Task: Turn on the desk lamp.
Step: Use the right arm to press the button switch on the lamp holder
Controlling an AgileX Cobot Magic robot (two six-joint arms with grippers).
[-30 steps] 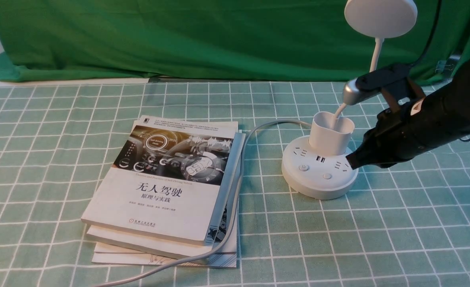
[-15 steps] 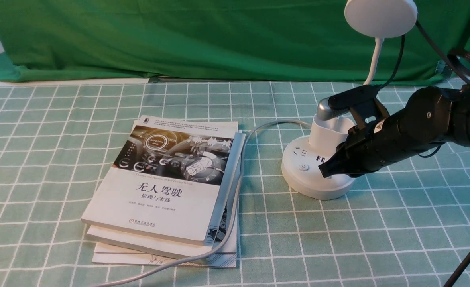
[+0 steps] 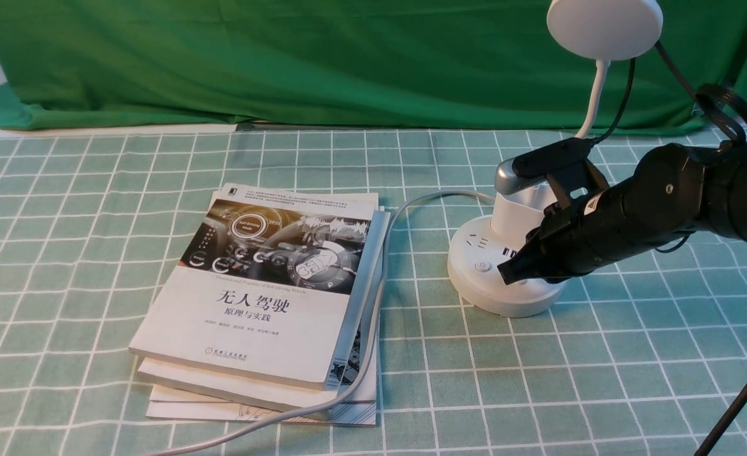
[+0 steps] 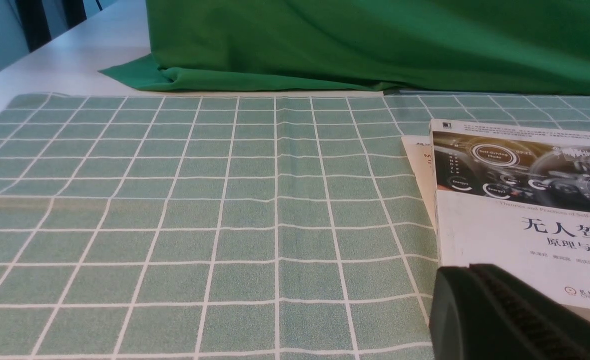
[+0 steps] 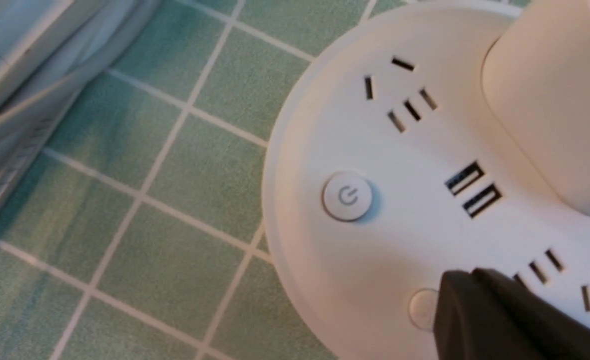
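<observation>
The white desk lamp stands at the right of the front view: round disc head (image 3: 604,26), thin neck (image 3: 593,95), cup-shaped holder (image 3: 517,212) and round puck base (image 3: 484,278). The head looks unlit. My right gripper (image 3: 505,273) is shut and empty, its tip over the base beside the power button (image 3: 482,266). In the right wrist view the tip (image 5: 467,285) partly covers the plain button (image 5: 421,307); the power button (image 5: 347,196) is uncovered. My left gripper (image 4: 455,275) is shut and empty near the stack of books.
A stack of books (image 3: 265,297) lies left of the lamp, also in the left wrist view (image 4: 520,210). The lamp's grey cable (image 3: 373,329) runs along the books' right side to the front edge. A green backdrop (image 3: 284,57) hangs behind the checked tablecloth.
My right arm has moved left over the lamp base; its shut tip went from the base's right rim to over the plain button. The left gripper has not moved.
</observation>
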